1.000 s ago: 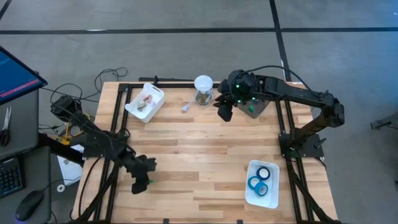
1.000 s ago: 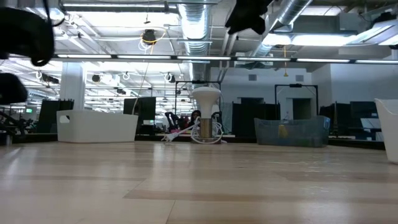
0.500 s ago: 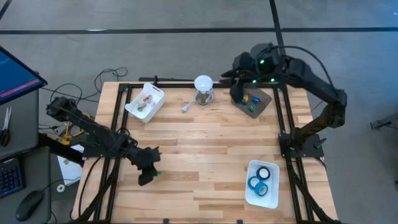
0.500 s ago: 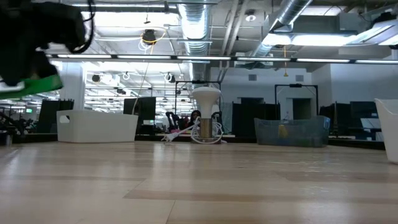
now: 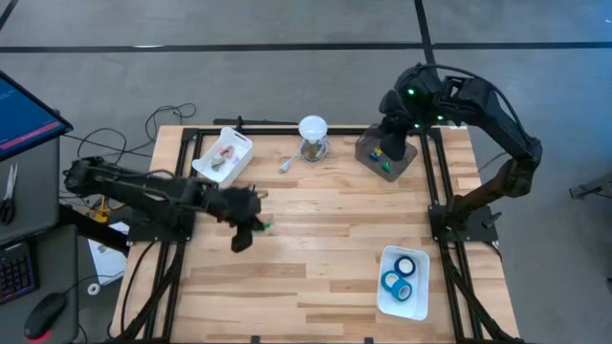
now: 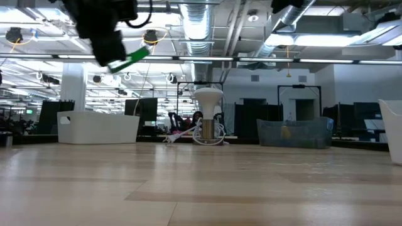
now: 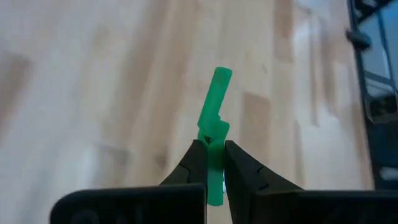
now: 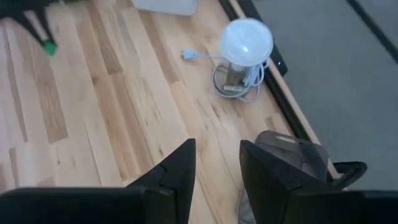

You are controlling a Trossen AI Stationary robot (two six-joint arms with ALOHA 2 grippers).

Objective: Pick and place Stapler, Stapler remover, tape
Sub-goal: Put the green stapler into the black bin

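My left gripper hangs above the table's middle left, shut on a slim green plastic piece, which also shows in the low view. My right gripper is open and empty, high over the grey tray at the far right; that tray holds small blue, yellow and green pieces. Blue tape rolls lie in the white tray at the near right. Which small thing is the stapler or the stapler remover I cannot tell. My left gripper pinches the green piece's middle between its two fingers. The piece lies along the fingers; its far end sticks out past the fingertips. The fingers slant down from the table's left side. The piece is lifted clear of the table.
A white tray with a few pale things stands at the far left. A white round lamp-like thing with a cable stands at the far middle. Bare wood spans the table's middle and near side. Black frame rails run along the left and right edges.
My left gripper has risen and swung from the near left toward the table's middle and far edge, carrying the green piece clear of the table. My right gripper has risen and drawn back toward the far right, coming over the grey tray.
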